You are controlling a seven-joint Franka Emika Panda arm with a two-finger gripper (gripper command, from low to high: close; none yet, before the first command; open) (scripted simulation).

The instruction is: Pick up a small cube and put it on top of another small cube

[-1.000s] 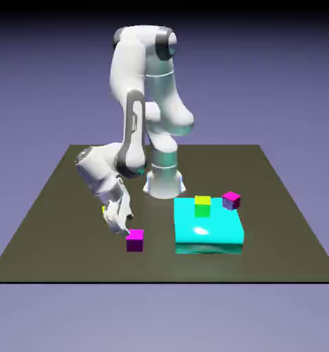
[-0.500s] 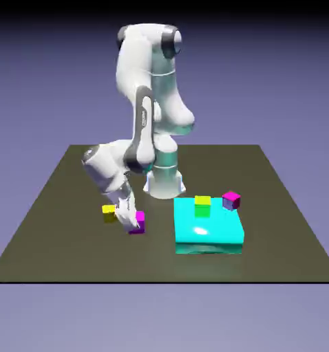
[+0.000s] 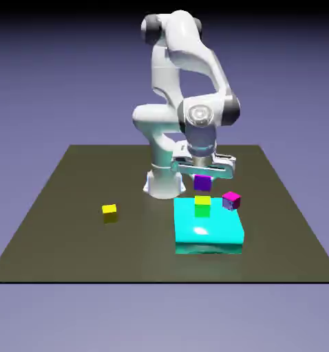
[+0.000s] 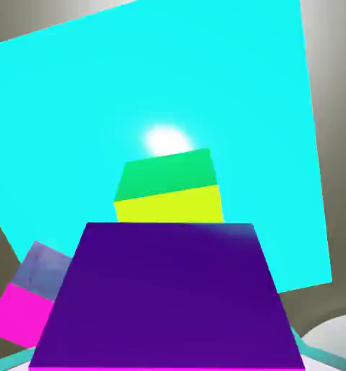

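Before a blue-violet backdrop (image 3: 36, 89), the claw (image 3: 203, 177) is pinching the purple cube (image 3: 202, 183) over the yellow-green cube (image 3: 202, 207), which is sitting on the cyan block (image 3: 208, 237) toward the dark table's (image 3: 140, 265) four o'clock.

Dark table (image 3: 71, 251); on it, yellow cube (image 3: 109, 214); well apart, cyan block (image 3: 219, 232).

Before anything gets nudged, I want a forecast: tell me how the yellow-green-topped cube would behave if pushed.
The yellow-green-topped cube would probably slide rather than roll, given its flat faces. It looks about as tall as wide, so a low push likely wouldn't tip it. The cyan block beneath looks glossy, perhaps slippery.
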